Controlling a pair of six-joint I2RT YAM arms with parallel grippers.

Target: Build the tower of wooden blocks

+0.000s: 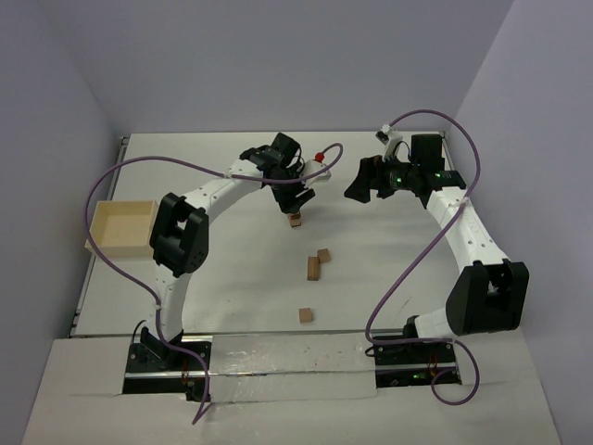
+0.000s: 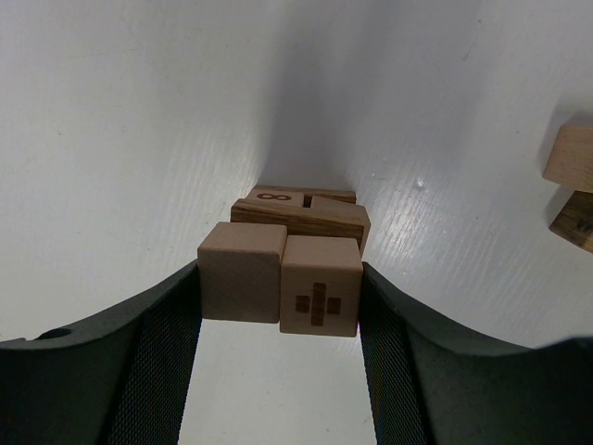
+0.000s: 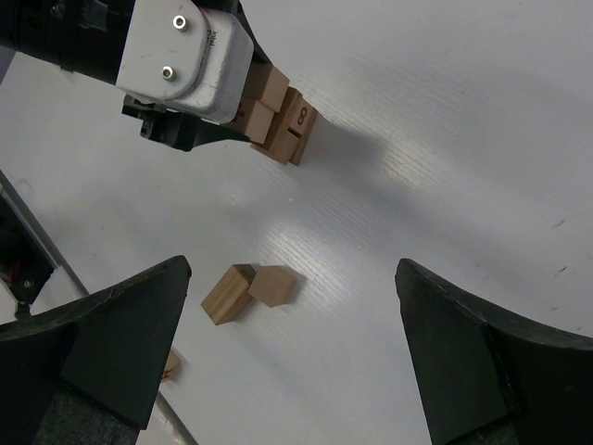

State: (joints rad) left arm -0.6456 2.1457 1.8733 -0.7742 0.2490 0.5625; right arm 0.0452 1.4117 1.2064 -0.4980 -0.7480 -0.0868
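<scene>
My left gripper (image 2: 280, 278) is shut on two wood blocks held side by side: a plain cube (image 2: 241, 271) and a cube marked with a cross (image 2: 321, 284). Right beneath them lie two longer blocks (image 2: 296, 211) with two cubes between, one marked 8, forming the low tower (image 1: 296, 221). The right wrist view shows the held cubes (image 3: 264, 102) sitting on top of that tower. My right gripper (image 1: 363, 181) hangs open in the air to the tower's right, nothing between its fingers (image 3: 139, 324). Three loose wood blocks lie nearer the bases: a cube (image 1: 324, 255), a longer one (image 1: 314, 269) and a cube (image 1: 304, 315).
A pale shallow tray (image 1: 120, 227) sits at the table's left edge. A small red-and-white fitting sits on my left arm's wrist. Purple cables loop over both arms.
</scene>
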